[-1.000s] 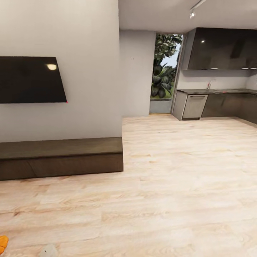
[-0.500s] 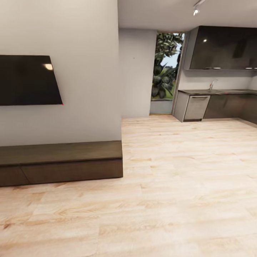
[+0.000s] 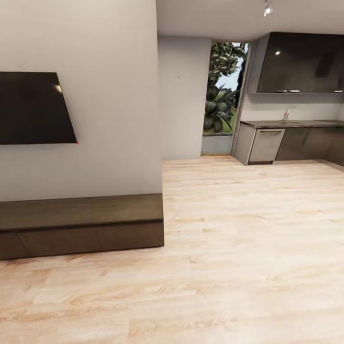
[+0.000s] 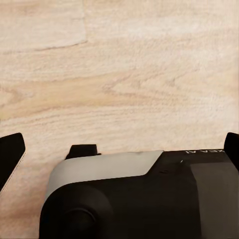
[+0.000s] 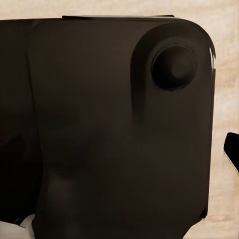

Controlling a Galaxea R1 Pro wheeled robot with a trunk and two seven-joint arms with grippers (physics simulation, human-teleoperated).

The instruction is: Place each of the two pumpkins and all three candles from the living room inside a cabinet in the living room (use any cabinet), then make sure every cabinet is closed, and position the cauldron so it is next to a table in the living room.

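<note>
- On my head camera, far left, a dark TV [image 3: 33,107] hangs on the white wall.
- Below it the cabinet [image 3: 81,224] sits along the wall, its fronts closed.
- Bare wood floor [image 3: 239,248] spreads right of it.
- Beyond, a doorway shows plants [image 3: 222,86]; further right, the kitchen cupboards [image 3: 301,62] and counter [image 3: 291,123].
- Left gripper [image 4: 119,149]: fingertips [image 4: 11,154] stand wide apart over floor, holding nothing.
- Right wrist camera shows a black robot body [image 5: 109,124]; I cannot tell that gripper's state.
</note>
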